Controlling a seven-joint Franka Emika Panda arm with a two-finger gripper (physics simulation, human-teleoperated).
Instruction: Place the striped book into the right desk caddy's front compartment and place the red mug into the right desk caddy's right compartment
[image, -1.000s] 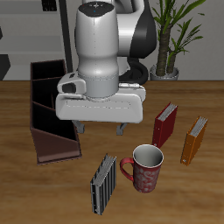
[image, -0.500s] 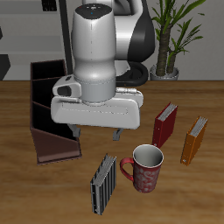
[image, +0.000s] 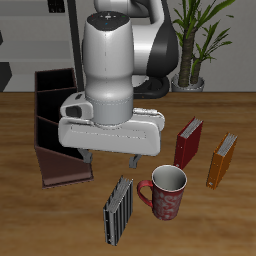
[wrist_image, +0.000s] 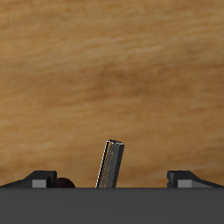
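A: Step in hand? Looked like the approach to the thin book with grey and black vertical stripes (image: 119, 210). It stood upright on the wooden bench (image: 230, 215), near the front edge, just beside the dark red speckled mug with the pale grey inside (image: 167, 192).

B: Gripper (image: 111, 158)?

A: Spread wide, holding nothing, hovering above the book and a little farther back. In the wrist view the book's top edge (wrist_image: 109, 164) sat between the two fingertips.

B: And the long dark maroon-brown box caddy (image: 55, 125)?

A: Toward the bench's back edge. Nothing visible inside it, though I couldn't see in fully.

B: Next move?

A: Probably drop straight down, centre on the thin spine, then pinch. The mug's handle was close, so clearance looked tight.
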